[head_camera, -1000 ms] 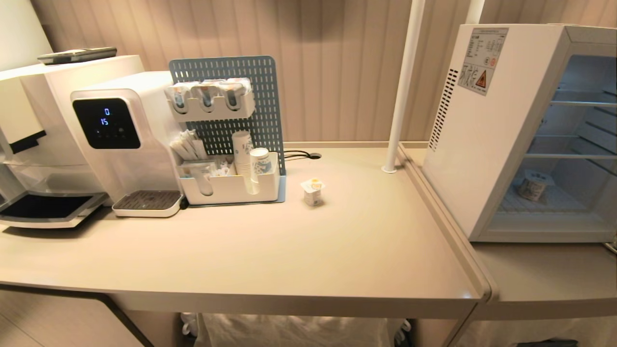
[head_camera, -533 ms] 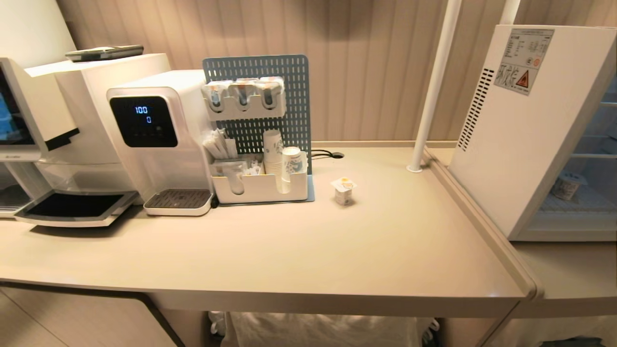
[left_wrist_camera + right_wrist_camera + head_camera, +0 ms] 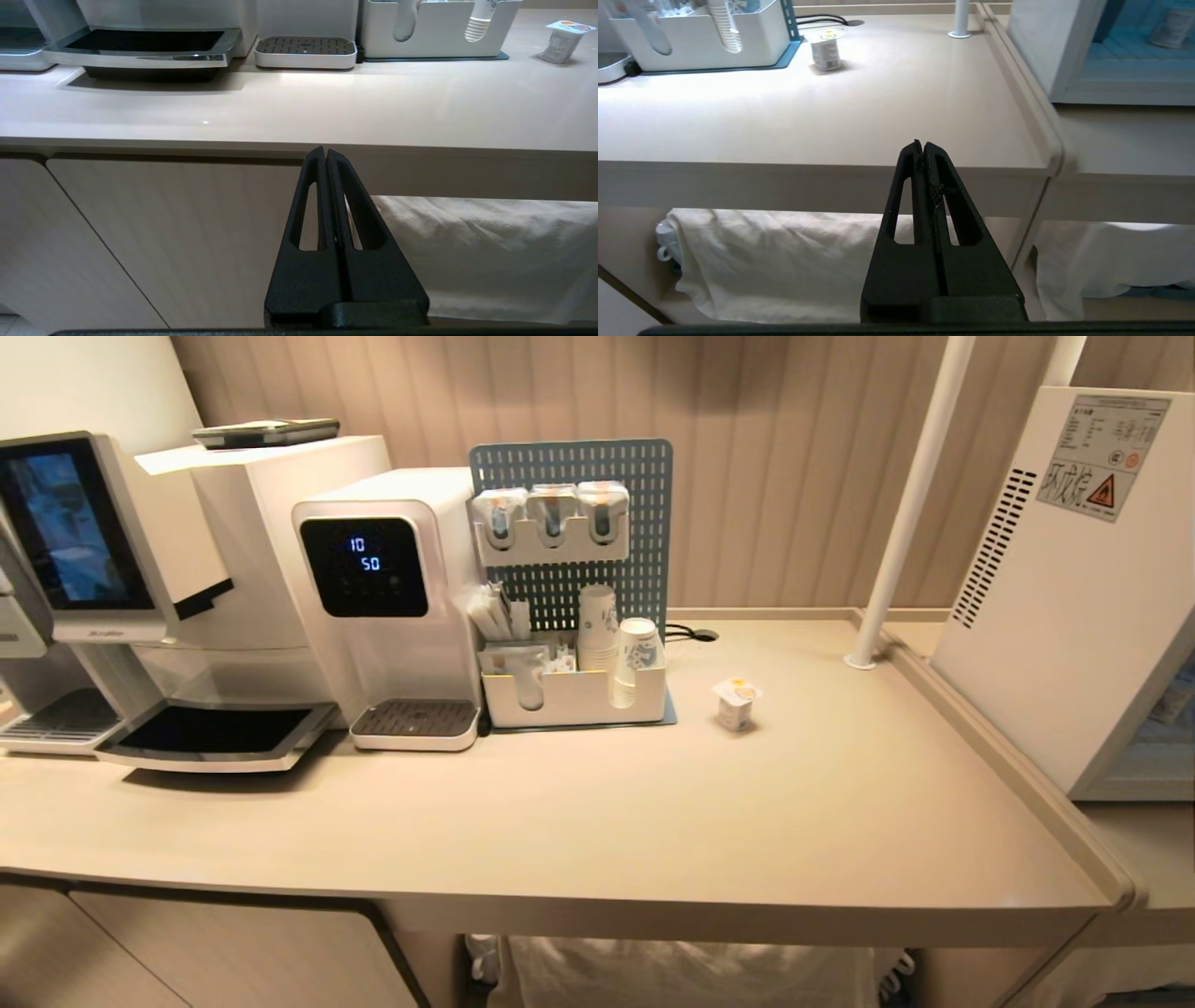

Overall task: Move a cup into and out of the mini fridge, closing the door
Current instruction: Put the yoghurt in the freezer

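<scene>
An office pantry or hotel-style drinks corner. A long beige counter [image 3: 597, 821] runs along a ribbed beige wall. On it stand a coffee machine [image 3: 140, 588] with a screen, a white water dispenser [image 3: 383, 607] with a lit digital display, a blue pegboard organiser [image 3: 579, 607] holding stacked paper cups, sachets and stirrers, and a white mini fridge [image 3: 1064, 616] at the right end.

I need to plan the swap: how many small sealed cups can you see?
2: one cup on the counter right of the organizer, another inside the fridge. More may be hidden inside.
</scene>
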